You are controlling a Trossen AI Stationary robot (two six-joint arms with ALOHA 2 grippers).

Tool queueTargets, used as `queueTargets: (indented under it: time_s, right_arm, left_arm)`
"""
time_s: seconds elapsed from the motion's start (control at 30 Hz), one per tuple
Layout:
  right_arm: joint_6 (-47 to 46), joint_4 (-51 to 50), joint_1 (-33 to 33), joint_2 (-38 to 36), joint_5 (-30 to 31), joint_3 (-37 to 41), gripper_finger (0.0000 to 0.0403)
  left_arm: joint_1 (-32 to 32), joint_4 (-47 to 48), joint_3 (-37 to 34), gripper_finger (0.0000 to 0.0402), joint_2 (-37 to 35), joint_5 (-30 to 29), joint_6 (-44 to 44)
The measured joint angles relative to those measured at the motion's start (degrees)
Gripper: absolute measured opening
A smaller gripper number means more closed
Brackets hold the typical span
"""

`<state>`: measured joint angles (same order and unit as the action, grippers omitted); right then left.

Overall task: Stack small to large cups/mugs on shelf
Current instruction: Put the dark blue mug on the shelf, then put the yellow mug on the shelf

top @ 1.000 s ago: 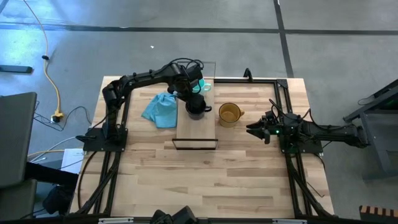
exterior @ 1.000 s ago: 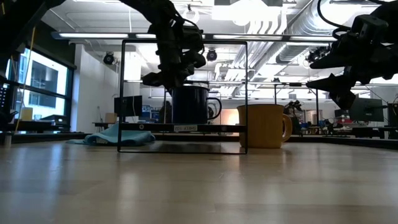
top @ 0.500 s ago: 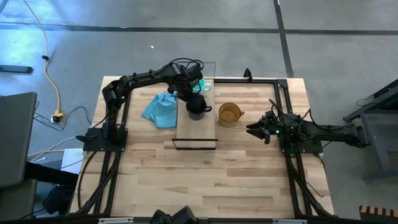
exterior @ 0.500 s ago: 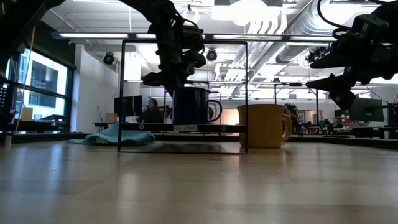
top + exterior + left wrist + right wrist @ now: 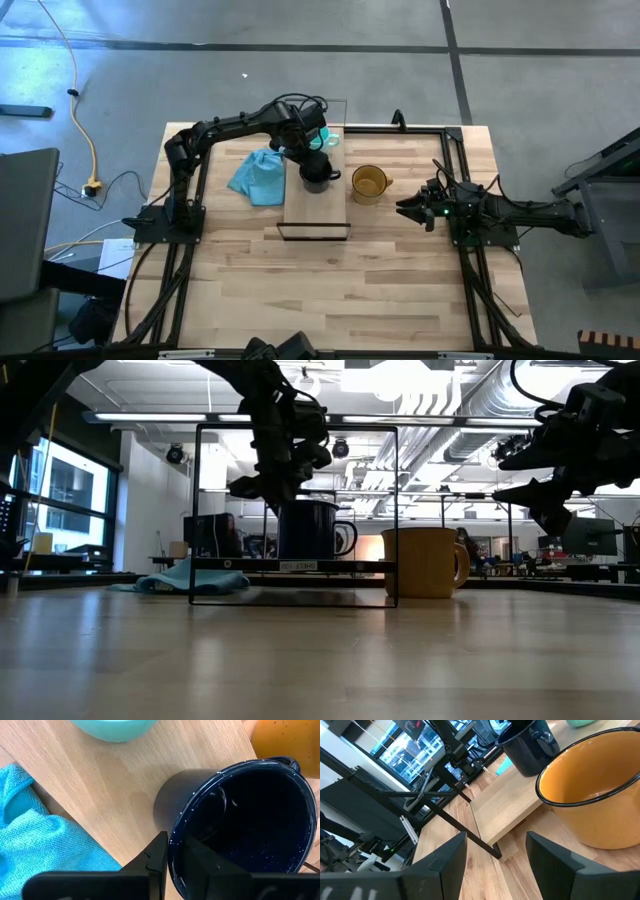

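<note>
Left gripper [image 5: 172, 857] pinching rim of black mug [image 5: 240, 820] standing on shelf [image 5: 125, 780], teal mug [image 5: 112, 727] just beyond, so placing black mug seems underway; release next; right gripper [image 5: 495, 855] part open right of amber mug [image 5: 592, 795]

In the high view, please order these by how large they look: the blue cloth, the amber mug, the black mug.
1. Blue cloth, largest.
2. Amber mug.
3. Black mug, partly hidden by the left gripper, so its place below the amber mug is unsure.

Black mug [image 5: 316, 170] and teal mug [image 5: 330, 137] upright on shelf [image 5: 316, 205]; amber mug [image 5: 368, 184] beside.
</note>
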<state>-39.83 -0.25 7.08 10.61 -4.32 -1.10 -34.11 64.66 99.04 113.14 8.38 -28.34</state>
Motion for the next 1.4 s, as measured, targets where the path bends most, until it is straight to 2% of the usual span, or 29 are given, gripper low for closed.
queueTargets:
  time_s: [0.2, 0.7, 1.0, 1.2, 1.4]
  right_arm:
    - [0.24, 0.0, -0.01, 0.0, 0.01, 0.0, 0.0195]
    - [0.26, 0.0, -0.01, 0.0, 0.22, 0.0, 0.0195]
    - [1.25, 0.0, -0.01, 0.0, 0.2, 0.0, 0.0195]
    - [1.25, 0.0, -0.01, 0.0, 0.17, 0.0, 0.0195]
    - [1.14, 0.0, -0.01, 0.0, 0.03, 0.0, 0.0195]
  left_arm:
    - [0.0, 0.18, 0.0, 0.0048, 0.0, 0.02, 0.72]
    - [0.0, 0.26, 0.07, 0.0129, 0.0, 0.2, 1.2]
    - [-0.02, 1.73, 5.3, 0.0168, -0.04, -0.13, 2.89]
    - [-0.02, 7.57, 8.14, 0.0181, -0.07, -0.78, 4.02]
    - [-0.02, 18.45, 12.7, 0.0182, -0.07, -4.67, 5.54]
